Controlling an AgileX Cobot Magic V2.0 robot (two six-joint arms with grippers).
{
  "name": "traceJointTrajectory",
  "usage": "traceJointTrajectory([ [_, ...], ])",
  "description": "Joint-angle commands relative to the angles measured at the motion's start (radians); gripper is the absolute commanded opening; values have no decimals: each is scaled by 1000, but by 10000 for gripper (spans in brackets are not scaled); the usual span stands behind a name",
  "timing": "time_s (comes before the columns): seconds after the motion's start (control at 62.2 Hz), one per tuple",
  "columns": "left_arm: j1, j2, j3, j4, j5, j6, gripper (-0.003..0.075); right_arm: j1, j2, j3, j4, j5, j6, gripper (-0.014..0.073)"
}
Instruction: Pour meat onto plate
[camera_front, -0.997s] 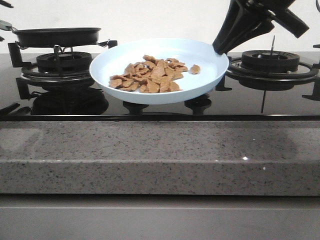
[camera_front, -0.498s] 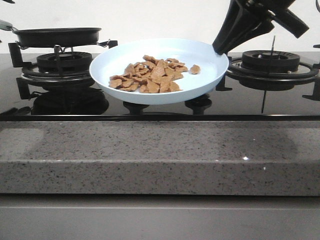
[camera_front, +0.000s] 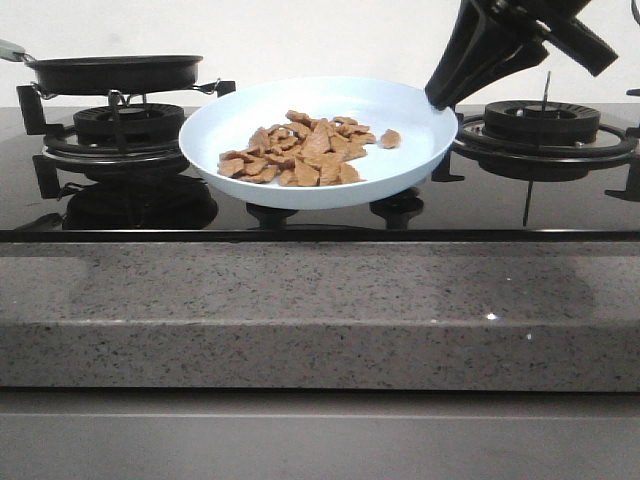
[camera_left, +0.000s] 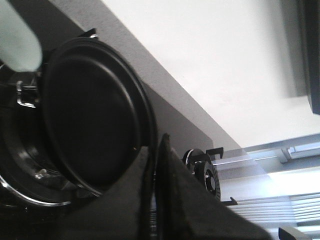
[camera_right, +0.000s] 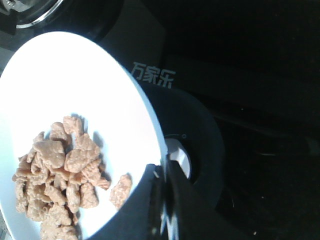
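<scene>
The right gripper pinches the rim of the wide, glossy pale-blue plate, holding it above the black glass hob – the heap of small tan meat pieces lies just beyond its fingers. The left gripper, fingers pressed together, hangs beside the black round frying pan – emptied, apparently. Pouring looks done; setting the plate down remains.

The pan handle ran off the front view's upper left edge. The right arm was cut off at the top. The plate overran the right wrist view's left edge.
</scene>
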Motion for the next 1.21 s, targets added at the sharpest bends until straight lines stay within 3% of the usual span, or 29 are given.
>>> traceJointTrajectory([
  [0.0, -6, -106, 1, -35, 15, 36, -20, 0, -51, -23, 45, -22, -7, -51],
  [0.145, -63, -238, 58, 82, -97, 64, -20, 0, -51, -23, 45, -22, -7, -51],
  [0.338, -225, -407, 85, 442, -280, 40, -20, 0, -51, -23, 45, -22, -7, -51],
  [0.466, -319, -515, 129, 587, -391, 22, -20, 0, -51, -23, 45, -22, -7, -51],
  [0.772, -435, -734, 389, 735, -735, 22, -20, 0, -51, -23, 45, -22, -7, -51],
  [0.997, -437, -844, 542, 799, -838, 24, -20, 0, -51, -23, 45, -22, -7, -51],
  [1.189, -437, -883, 581, 807, -863, 24, -20, 0, -51, -23, 45, -22, -7, -51],
])
